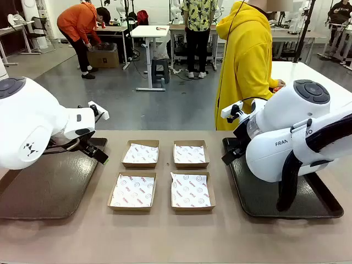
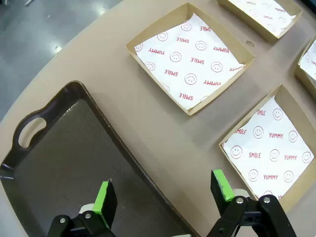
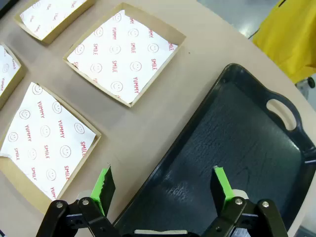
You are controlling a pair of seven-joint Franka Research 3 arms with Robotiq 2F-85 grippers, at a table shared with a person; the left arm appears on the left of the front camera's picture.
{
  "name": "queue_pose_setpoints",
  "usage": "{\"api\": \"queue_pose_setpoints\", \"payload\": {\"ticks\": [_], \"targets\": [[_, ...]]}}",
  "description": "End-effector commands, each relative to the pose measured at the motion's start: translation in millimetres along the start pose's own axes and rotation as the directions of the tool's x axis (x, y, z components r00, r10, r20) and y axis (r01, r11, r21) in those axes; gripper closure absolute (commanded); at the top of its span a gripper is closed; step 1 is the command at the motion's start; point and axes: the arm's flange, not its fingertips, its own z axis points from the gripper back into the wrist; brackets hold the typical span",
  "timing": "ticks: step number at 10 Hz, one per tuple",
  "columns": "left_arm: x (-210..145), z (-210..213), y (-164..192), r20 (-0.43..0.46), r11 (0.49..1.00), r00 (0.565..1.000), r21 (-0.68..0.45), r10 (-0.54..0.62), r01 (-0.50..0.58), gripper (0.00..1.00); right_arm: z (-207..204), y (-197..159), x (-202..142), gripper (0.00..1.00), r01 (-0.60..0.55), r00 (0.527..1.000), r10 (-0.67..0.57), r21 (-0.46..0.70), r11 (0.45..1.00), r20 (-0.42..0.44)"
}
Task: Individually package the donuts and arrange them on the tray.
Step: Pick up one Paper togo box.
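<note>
Both jaws gape wide, empty: left arm tilted over brown tray, right arm over black tray.

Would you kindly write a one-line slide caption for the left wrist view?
Open left gripper above the rim of the dark brown handled tray, beside empty paper-lined cardboard boxes.

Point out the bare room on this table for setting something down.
Widest: the left tray floor, and the strip of table along the near edge, before the boxes. The right tray has bare floor at its near end; the right arm overhangs the rest. Crowded: the middle, four paper-lined boxes with narrow gaps.
</note>
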Motion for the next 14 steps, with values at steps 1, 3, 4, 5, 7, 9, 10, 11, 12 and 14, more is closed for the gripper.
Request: {"api": "queue_pose_setpoints", "payload": {"ticks": [1,3,4,5,7,9,10,11,12,14], "targets": [[0.0,0.0,-0.1,0.0,1.0,1.0,0.0,0.0,0.0,0.0,0.0,0.0,0.0,0.0,0.0,1.0,0.0,0.0,1.0,0.0],[0.0,0.0,-0.1,0.0,1.0,1.0,0.0,0.0,0.0,0.0,0.0,0.0,0.0,0.0,0.0,1.0,0.0,0.0,1.0,0.0],[0.0,0.0,-0.1,0.0,1.0,1.0,0.0,0.0,0.0,0.0,0.0,0.0,0.0,0.0,0.0,1.0,0.0,0.0,1.0,0.0],[0.0,0.0,-0.1,0.0,1.0,1.0,0.0,0.0,0.0,0.0,0.0,0.0,0.0,0.0,0.0,1.0,0.0,0.0,1.0,0.0],[0.0,0.0,-0.1,0.0,1.0,1.0,0.0,0.0,0.0,0.0,0.0,0.0,0.0,0.0,0.0,1.0,0.0,0.0,1.0,0.0],[0.0,0.0,-0.1,0.0,1.0,1.0,0.0,0.0,0.0,0.0,0.0,0.0,0.0,0.0,0.0,1.0,0.0,0.0,1.0,0.0],[0.0,0.0,-0.1,0.0,1.0,1.0,0.0,0.0,0.0,0.0,0.0,0.0,0.0,0.0,0.0,1.0,0.0,0.0,1.0,0.0],[0.0,0.0,-0.1,0.0,1.0,1.0,0.0,0.0,0.0,0.0,0.0,0.0,0.0,0.0,0.0,1.0,0.0,0.0,1.0,0.0],[0.0,0.0,-0.1,0.0,1.0,1.0,0.0,0.0,0.0,0.0,0.0,0.0,0.0,0.0,0.0,1.0,0.0,0.0,1.0,0.0],[0.0,0.0,-0.1,0.0,1.0,1.0,0.0,0.0,0.0,0.0,0.0,0.0,0.0,0.0,0.0,1.0,0.0,0.0,1.0,0.0]]}}
